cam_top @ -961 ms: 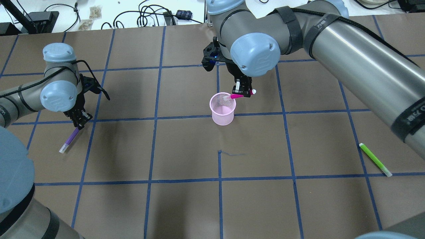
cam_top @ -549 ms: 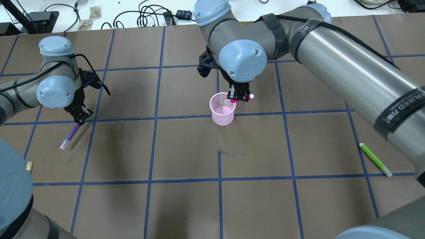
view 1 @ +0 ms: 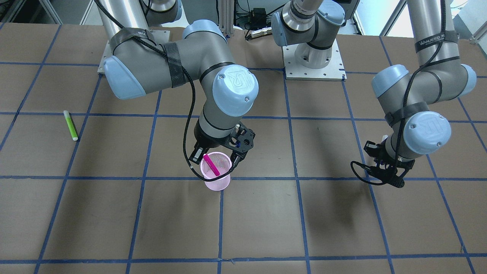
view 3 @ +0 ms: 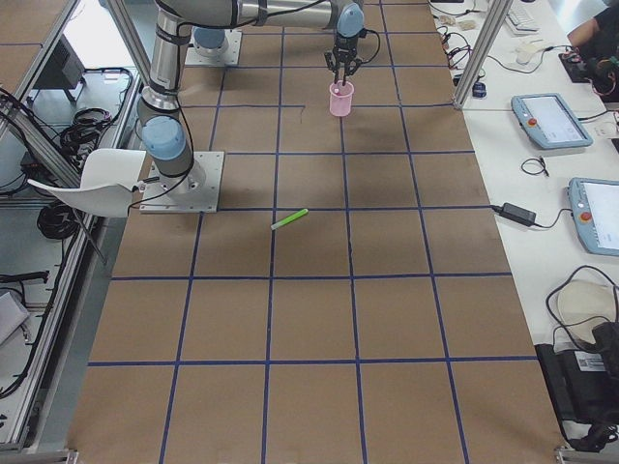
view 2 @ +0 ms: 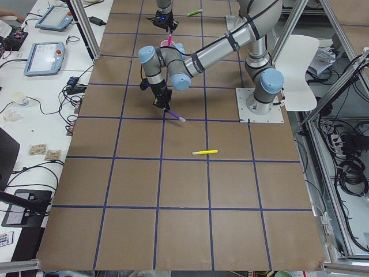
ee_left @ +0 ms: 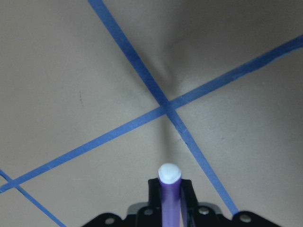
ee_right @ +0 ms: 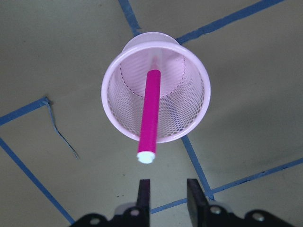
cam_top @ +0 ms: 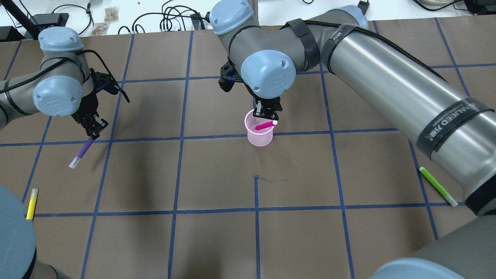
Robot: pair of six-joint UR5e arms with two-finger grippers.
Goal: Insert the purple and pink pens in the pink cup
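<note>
**STATUS: PINK PEN IN CUP, PURPLE PEN IN LEFT GRIPPER**

1. Pink cup (cam_top: 259, 138): stands upright on the table (cam_top: 217, 240), beside a crossing of blue grid lines near mid-table.
2. Pink pen (cam_top: 265, 124): rests inside the pink cup at a tilt. In the overhead view its white-capped end leans over the rim toward 2 o'clock.
3. Right gripper (ee_right: 170, 195): positioned directly above the cup. Its fingers are spread, with nothing between them and no contact with the pen.
4. Left gripper (cam_top: 94, 133): located at 9 o'clock from the cup, well apart from it. Its fingers are clamped on the purple pen (cam_top: 82, 153).
5. Purple pen: slants out of the left gripper toward 7 o'clock, white tip lowest.
6. Other items on the table: green pen (cam_top: 438, 186) at 4 o'clock from the cup; yellow pen (cam_top: 31, 203) at 8 o'clock. Both are far from either gripper.
</note>
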